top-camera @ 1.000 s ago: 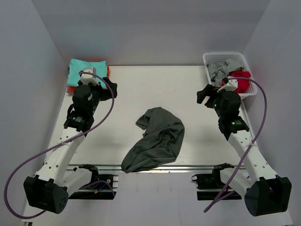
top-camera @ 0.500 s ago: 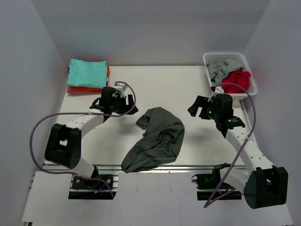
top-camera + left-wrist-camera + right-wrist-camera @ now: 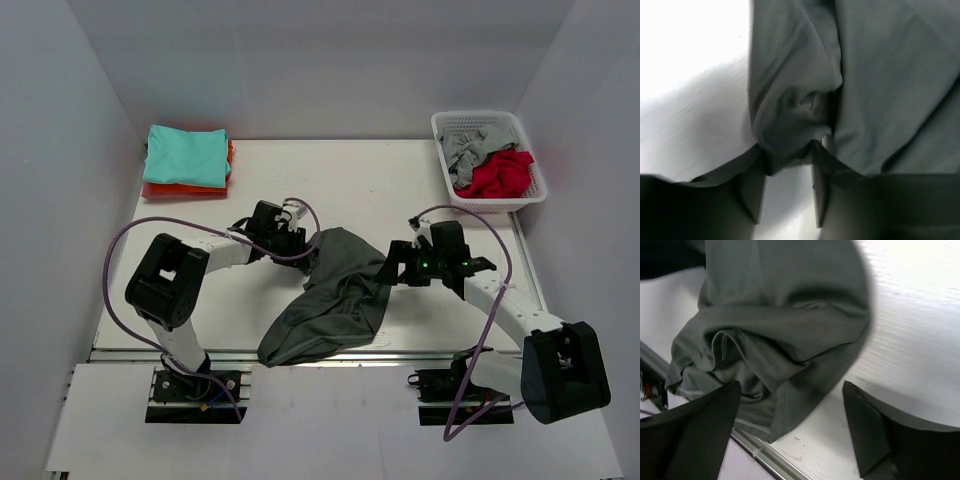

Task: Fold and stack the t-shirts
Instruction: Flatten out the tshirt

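Grey shirt [image 3: 335, 295] sits in a crumpled lump mid-desk [image 3: 380, 185]. Its long axis runs diagonally, with the far end around the middle and the near end pointing left at the front edge. From the top you only see the left claw [image 3: 300, 243] at its left side and the right claw [image 3: 392, 268] at its right. The wrist cams show more. The left claw is narrow with a bunched fold between the tips, but I can't tell if it's really pinched. The right claw is spread wide and holds nothing, with the hem just ahead of it.
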`<state>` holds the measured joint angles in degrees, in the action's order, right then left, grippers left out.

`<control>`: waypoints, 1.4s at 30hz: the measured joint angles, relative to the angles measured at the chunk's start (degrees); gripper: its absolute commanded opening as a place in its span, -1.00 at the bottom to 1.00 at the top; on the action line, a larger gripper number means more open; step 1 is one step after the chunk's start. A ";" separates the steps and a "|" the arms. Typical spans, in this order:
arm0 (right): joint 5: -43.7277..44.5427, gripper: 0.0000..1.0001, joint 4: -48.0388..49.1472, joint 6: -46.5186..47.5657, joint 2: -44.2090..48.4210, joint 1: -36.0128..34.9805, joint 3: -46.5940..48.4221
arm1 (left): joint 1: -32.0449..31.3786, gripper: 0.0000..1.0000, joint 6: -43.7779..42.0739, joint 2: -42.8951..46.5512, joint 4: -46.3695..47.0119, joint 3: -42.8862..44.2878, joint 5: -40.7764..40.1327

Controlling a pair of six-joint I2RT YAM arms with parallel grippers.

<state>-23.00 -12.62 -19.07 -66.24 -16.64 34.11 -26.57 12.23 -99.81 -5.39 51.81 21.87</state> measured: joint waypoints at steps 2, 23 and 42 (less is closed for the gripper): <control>-1.20 0.62 0.55 0.00 -1.05 -1.18 -0.26 | -0.70 -0.30 0.22 -1.07 0.48 0.81 -0.44; -1.29 -1.00 7.04 -4.35 -11.93 -7.76 3.98 | -1.92 -1.00 2.86 0.46 1.99 1.99 -7.65; 43.91 -1.00 1.01 3.93 9.09 -7.06 29.55 | -1.31 -1.00 -2.97 26.05 -1.03 24.85 -51.12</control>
<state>20.91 -11.62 -15.14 -57.14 -23.70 63.66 -27.88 9.26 -73.76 -6.42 76.66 -29.26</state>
